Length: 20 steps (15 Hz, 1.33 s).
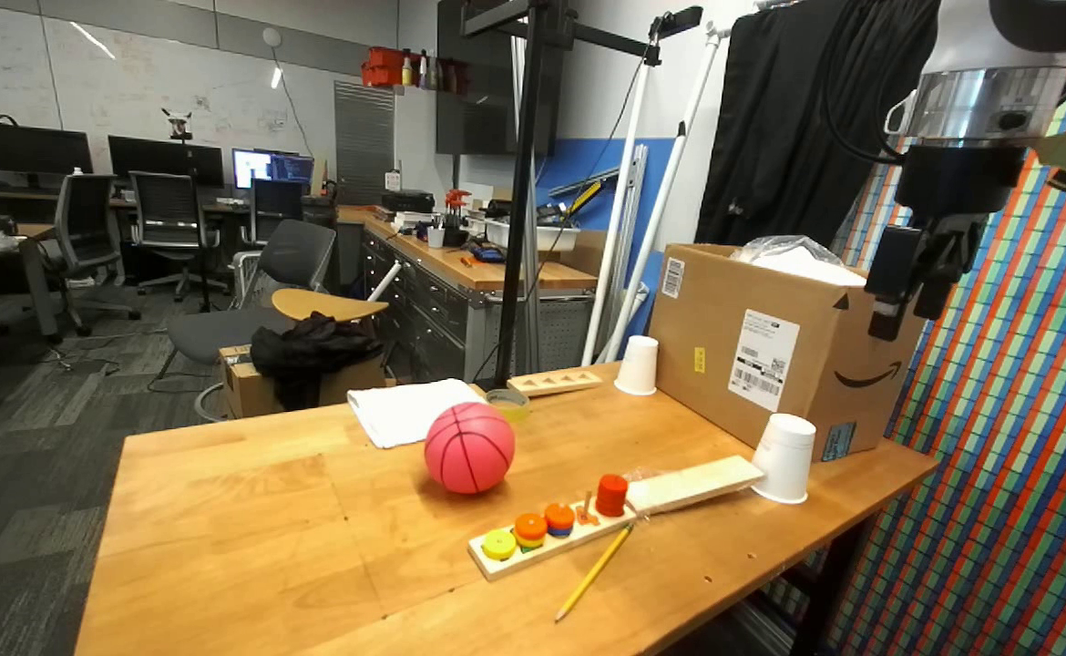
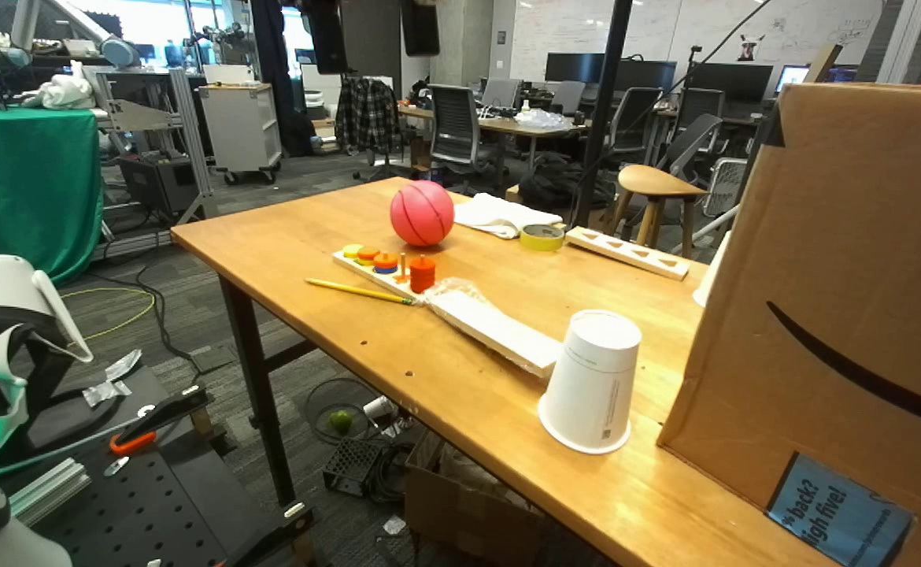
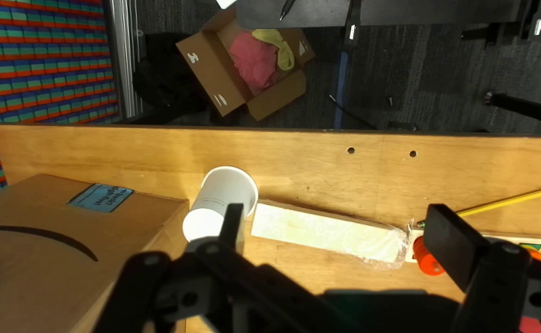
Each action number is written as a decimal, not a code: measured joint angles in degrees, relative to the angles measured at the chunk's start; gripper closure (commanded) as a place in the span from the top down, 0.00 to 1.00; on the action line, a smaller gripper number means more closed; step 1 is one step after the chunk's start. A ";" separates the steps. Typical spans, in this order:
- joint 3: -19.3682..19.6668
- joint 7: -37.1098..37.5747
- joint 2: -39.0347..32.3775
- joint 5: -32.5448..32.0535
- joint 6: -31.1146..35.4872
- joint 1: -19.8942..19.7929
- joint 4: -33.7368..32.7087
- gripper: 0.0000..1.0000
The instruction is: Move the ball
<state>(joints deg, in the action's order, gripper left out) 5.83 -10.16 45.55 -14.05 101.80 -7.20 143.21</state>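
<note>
The pinkish-red ball (image 1: 469, 448) with dark seams rests on the wooden table, beside a white cloth; both exterior views show it whole, here the ball (image 2: 422, 213) behind the ring toy. At the lower right of the wrist view, only a sliver of the ball (image 3: 531, 325) peeks out past a finger. My gripper (image 1: 909, 314) hangs high in front of the cardboard box, well away from the ball. Seen from the wrist, the gripper (image 3: 337, 217) is open, its fingers wide apart and nothing held; the plank and tabletop lie far below.
A ring toy (image 1: 551, 538), a plastic-wrapped plank (image 1: 692, 483) and a pencil (image 1: 594, 572) lie near the ball. White cups (image 1: 784, 458) stand by the large cardboard box (image 1: 724, 337). Behind the ball are the cloth (image 1: 405, 410), a tape roll (image 2: 541, 237) and a slotted board (image 2: 627, 253).
</note>
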 measured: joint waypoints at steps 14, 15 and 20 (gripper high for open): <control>-0.92 -0.33 -0.05 0.25 0.01 3.95 1.97 1.00; -1.42 -0.39 -0.04 0.54 0.07 5.40 2.48 1.00; -4.04 -1.58 -0.25 3.75 3.60 12.80 5.57 1.00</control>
<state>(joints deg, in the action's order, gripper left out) 1.79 -11.74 45.30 -10.29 105.40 5.59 148.77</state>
